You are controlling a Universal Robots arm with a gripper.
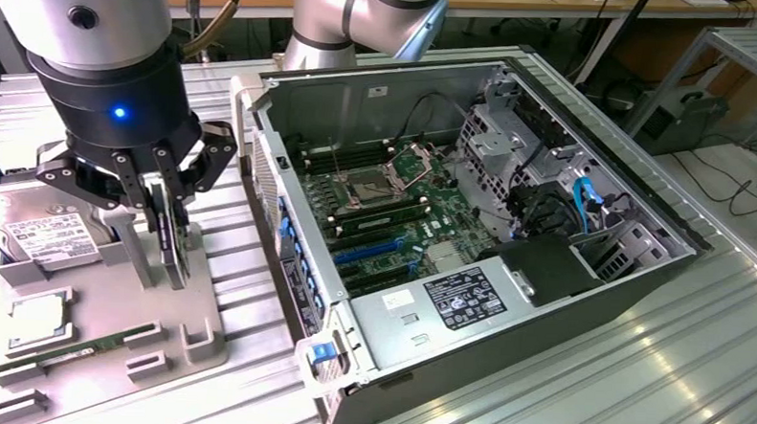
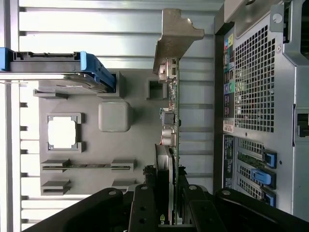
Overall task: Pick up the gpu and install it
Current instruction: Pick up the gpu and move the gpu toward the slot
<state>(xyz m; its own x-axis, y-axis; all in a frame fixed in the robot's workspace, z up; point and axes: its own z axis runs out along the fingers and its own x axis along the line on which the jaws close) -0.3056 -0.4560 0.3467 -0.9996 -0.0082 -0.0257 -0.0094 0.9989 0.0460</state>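
End effector [image 2: 169, 193] clamps upright gpu [image 2: 173, 104] at grey tray [image 1: 107, 296] beside computer case [image 1: 357, 106]

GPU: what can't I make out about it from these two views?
Exterior view: the pincer covers the top of the gpu; whether its bottom edge is clear of the tray is unclear.
Wrist view: the gpu is edge-on, both faces hidden; the pincer covers its near end.
Exterior view: blue slots too small to check.

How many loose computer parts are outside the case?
4: hard drive, square chip and memory stick on the grey tray, gpu upright in the end effector. Others may be hidden.
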